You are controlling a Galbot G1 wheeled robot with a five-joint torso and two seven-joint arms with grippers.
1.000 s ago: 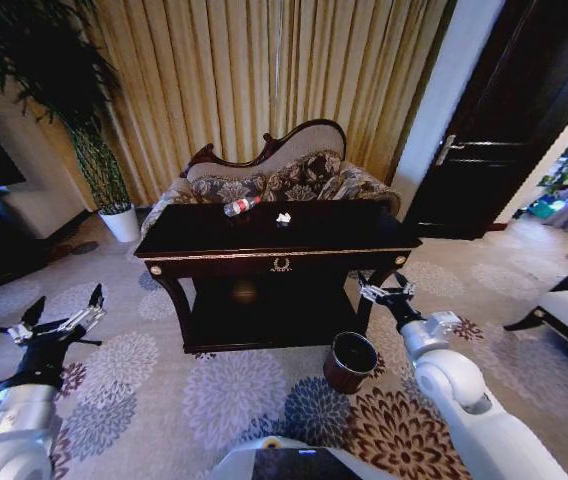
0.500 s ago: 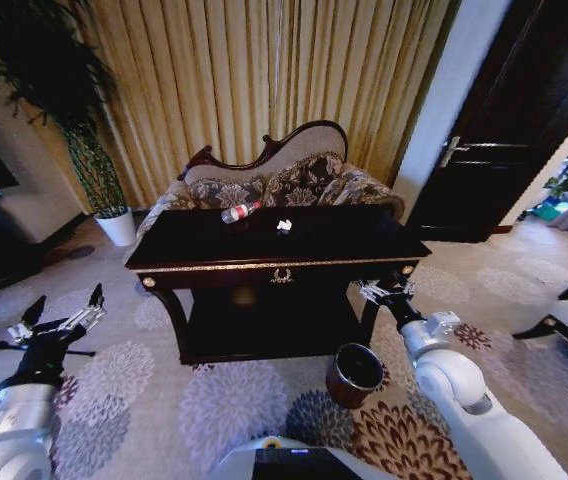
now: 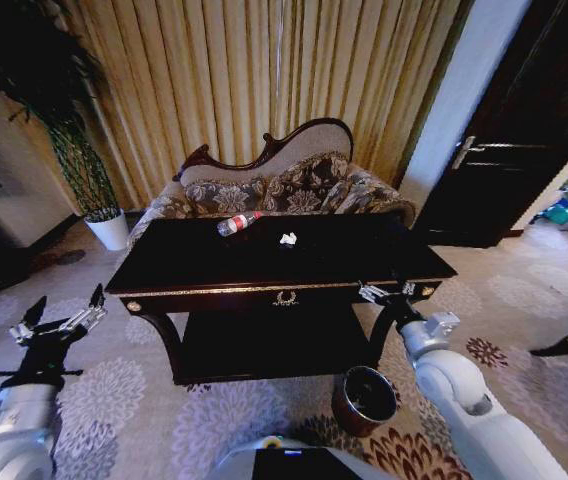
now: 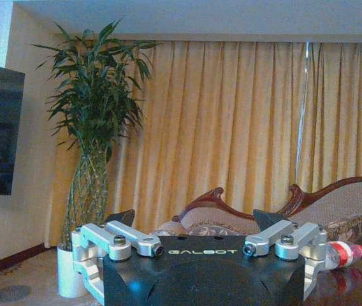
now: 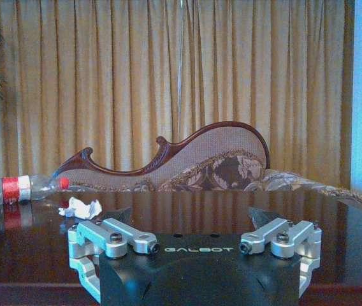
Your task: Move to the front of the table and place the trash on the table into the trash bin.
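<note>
The room has long golden curtains (image 3: 264, 90) on the far wall and a patterned carpet (image 3: 114, 400) on the floor. At the far left a tall green plant (image 3: 54, 100) stands in a white pot (image 3: 110, 230). Low on the left, the left hand (image 3: 62, 315) hangs above the carpet, well apart from the bench, and its fingers are spread open with nothing between them. In the middle stands the dark glossy bench (image 3: 344, 265), with a gold ornament (image 3: 284, 297) on its front apron and a lower shelf (image 3: 264, 345) under it. On its top, near the back edge, the plastic bottle (image 3: 238, 223) with the red label lies on its side. A little to the right of it rests a small white paper scrap (image 3: 287, 239), apart from the bottle. Behind the bench is a carved sofa (image 3: 294, 185) with flowered cushions. Further right, the right hand (image 3: 387, 294) is held just beside the front right corner of the bench, open and empty. Below it, the round trash bin (image 3: 366, 398) stands on the carpet near the right front leg. A dark door (image 3: 524, 130) is at the far right.
</note>
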